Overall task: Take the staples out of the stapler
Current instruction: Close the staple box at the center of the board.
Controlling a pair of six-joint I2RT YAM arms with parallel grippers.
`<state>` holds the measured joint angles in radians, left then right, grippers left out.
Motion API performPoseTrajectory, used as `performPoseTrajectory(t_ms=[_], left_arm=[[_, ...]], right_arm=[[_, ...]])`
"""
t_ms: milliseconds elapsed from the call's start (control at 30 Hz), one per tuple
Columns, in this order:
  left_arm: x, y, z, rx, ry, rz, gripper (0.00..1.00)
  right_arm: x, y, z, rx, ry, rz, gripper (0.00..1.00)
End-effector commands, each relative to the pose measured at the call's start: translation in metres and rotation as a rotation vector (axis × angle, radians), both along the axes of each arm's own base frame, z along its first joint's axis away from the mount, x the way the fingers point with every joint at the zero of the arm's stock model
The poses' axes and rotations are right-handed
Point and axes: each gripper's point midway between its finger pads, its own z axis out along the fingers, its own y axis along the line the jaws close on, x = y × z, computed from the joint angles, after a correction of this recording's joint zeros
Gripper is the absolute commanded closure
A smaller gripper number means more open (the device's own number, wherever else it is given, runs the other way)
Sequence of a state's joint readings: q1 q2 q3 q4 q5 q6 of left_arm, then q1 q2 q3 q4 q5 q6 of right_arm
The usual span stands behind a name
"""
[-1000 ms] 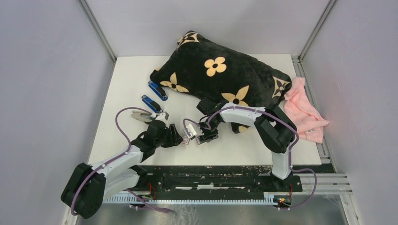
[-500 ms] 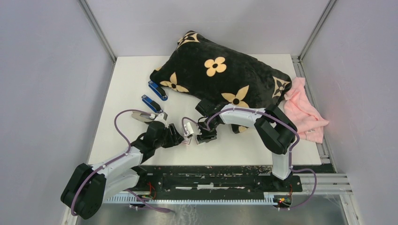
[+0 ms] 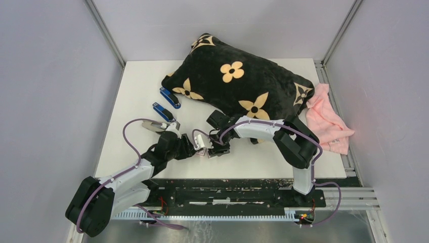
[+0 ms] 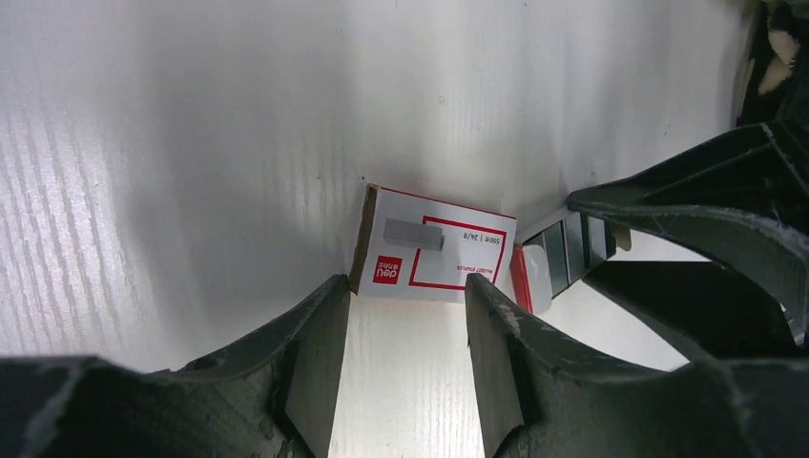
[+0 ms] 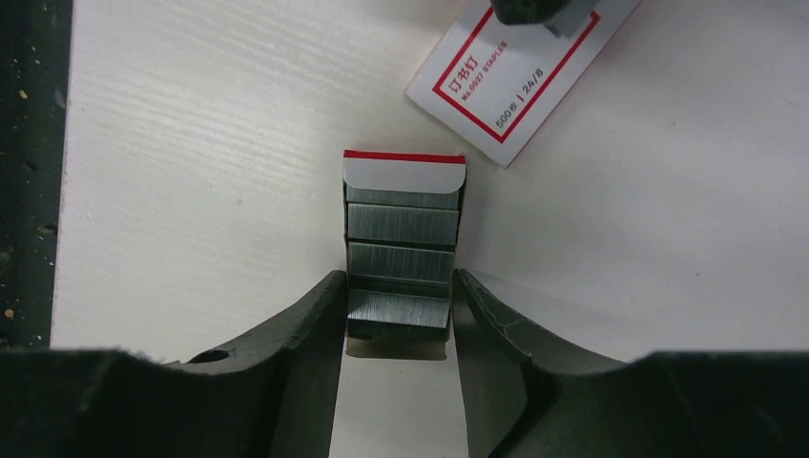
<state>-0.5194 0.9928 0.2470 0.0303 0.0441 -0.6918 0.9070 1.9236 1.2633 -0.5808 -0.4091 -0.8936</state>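
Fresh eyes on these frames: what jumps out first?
A big black pillow with cream flowers fills the back of the table, with a pink cloth at its right end and two blue staplers at its left. Near the front edge the left gripper is at a small white-and-red box, while the right gripper grips a tray of grey staples right beside it.

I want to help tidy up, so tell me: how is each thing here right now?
staples: strips lying in the tray
tray: out of the box, clamped by the right gripper
box: left gripper tips at it, grip unclear
staplers: lying flat, look closed
pillow: lying at the back
cloth: crumpled
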Motion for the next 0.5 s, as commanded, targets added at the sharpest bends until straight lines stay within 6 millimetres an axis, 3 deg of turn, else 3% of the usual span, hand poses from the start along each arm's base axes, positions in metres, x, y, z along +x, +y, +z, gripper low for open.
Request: performPoseTrajectory(t_ms=[0,467], left_arm=[[-0.011,0.008,-0.016,0.026,0.055,0.027,0.45],[-0.013,0.016,-0.022,0.078,0.069,0.036,0.48]], right_arm=[[-0.005,0.021,0.014,0.073,-0.013,-0.007,0.51],[0.007,0.017,0.018,0.048,-0.061,-0.052,0.53]])
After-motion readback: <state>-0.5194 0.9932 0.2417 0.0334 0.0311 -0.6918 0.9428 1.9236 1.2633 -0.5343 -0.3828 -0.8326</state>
